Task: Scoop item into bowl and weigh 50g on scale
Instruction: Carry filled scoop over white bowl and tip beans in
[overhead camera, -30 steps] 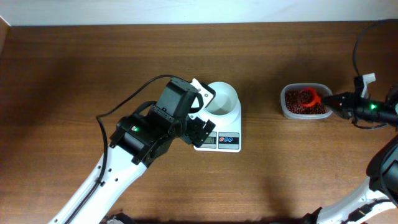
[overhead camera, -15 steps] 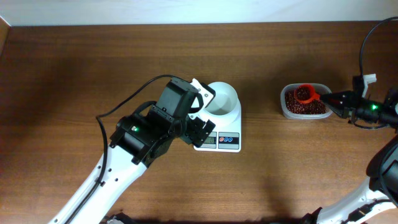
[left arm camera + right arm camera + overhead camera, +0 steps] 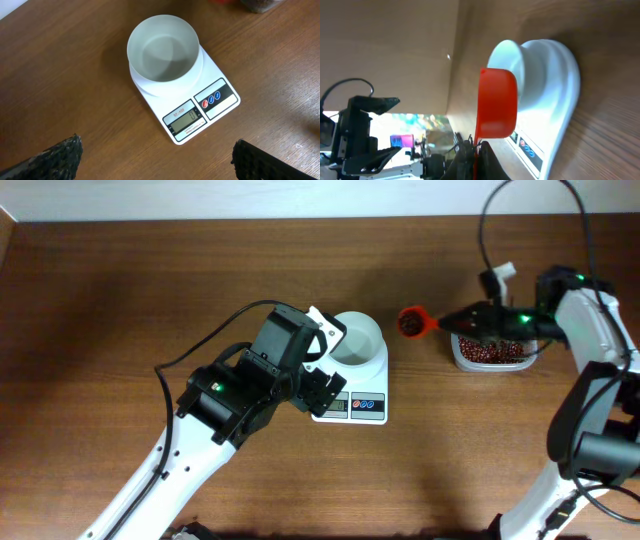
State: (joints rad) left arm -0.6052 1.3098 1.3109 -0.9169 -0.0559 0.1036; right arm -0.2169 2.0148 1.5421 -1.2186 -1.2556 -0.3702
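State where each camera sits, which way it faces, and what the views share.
Overhead: above the table, facing straight down; shows left hand, right hand, scoop, bowl, scale.
Left wrist: faces down at bowl and scale; own open fingertips at the bottom corners.
Right wrist: faces along the scoop towards bowl and scale; own fingers grip its handle.
Shared: all three show bowl and scale.

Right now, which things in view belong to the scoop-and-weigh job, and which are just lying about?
Job: beans in the clear tub; red scoop, gripped by the right pincer; white bowl on the scale.
Not the job: wooden table; black cable on the left arm. Nothing else loose shows.
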